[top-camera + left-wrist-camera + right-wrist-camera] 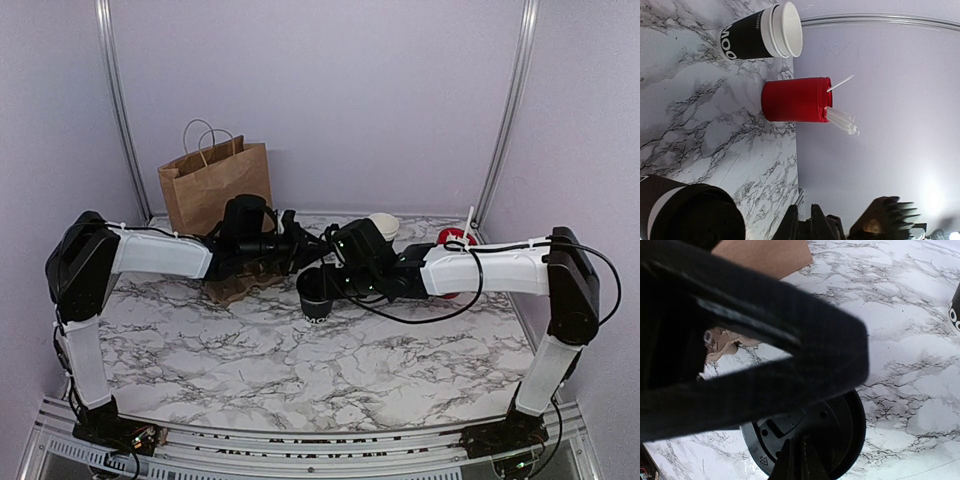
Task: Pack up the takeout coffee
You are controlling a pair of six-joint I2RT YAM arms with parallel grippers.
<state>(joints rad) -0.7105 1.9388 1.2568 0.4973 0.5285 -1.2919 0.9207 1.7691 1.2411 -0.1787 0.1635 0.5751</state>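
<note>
Both jaws sit pressed together, left gripper (805,222) beside the cup (318,298), right gripper (799,455) on its lid (832,427): lidding likely; next, press it home, then bag (215,185) it

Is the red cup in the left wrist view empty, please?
No, white sticks poke out of the mouth of the red cup.

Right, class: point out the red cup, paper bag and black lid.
red cup (796,100), left wrist view, side wall
paper bag (210,185), top external view, front face
black lid (837,422), right wrist view, flat face
</note>
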